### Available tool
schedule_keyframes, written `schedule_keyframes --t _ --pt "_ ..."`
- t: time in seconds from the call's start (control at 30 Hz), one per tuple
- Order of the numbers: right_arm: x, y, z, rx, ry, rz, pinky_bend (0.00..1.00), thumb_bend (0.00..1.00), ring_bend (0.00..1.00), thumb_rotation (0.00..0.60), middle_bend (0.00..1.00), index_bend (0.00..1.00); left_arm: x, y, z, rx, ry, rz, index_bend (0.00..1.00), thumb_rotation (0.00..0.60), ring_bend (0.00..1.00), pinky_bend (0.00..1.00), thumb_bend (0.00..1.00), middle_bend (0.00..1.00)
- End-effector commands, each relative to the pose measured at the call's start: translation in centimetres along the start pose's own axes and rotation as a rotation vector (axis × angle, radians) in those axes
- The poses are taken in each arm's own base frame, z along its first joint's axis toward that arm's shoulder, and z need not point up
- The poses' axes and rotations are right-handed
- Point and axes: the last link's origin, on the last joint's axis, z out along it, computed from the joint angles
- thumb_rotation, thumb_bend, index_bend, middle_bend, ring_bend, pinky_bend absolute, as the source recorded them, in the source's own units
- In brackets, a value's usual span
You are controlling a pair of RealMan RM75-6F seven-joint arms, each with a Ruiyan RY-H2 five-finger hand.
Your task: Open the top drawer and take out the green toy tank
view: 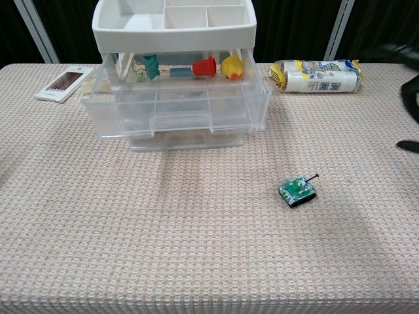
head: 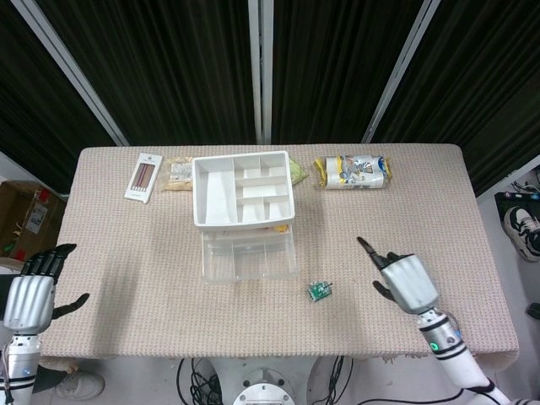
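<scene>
Green toy tank [view: 298, 191] sits on table [view: 196, 248], right robot hand [head: 406, 283] apart.

green toy tank [view: 298, 191]; clear top drawer [view: 175, 108], white organiser top [view: 173, 26]; beige woven tablecloth [view: 163, 235]

Head view: we look steeply down from above the table's [head: 101, 278] near edge, taking in the whole top. Chest view: we sit low and close, facing its far edge. Both share the drawer unit [head: 245, 202] [view: 175, 72] and toy tank [head: 318, 291] [view: 298, 191].
</scene>
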Motion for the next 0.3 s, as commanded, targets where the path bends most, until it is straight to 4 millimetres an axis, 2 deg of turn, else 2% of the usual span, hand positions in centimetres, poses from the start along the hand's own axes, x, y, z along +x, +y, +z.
schedule_keyframes --t 0.03,0.1,0.3 --pt "3.7 3.4 -3.4 -0.124 0.055 0.066 0.13 0.12 0.04 0.600 0.09 0.00 0.0 0.4 0.4 -0.017 0.001 0.003 0.17 0.600 0.18 0.21 0.06 0.18" --pt "4.7 4.1 -4.6 -0.144 0.056 0.093 0.01 0.12 0.00 0.600 0.01 0.00 0.0 0.8 0.6 -0.030 -0.002 0.005 0.17 0.600 0.18 0.21 0.06 0.18" --pt "5.7 5.3 -6.9 -0.177 0.044 0.152 0.00 0.12 0.00 0.600 0.00 0.00 0.1 1.4 0.9 -0.043 -0.014 0.017 0.17 0.600 0.18 0.21 0.06 0.18"
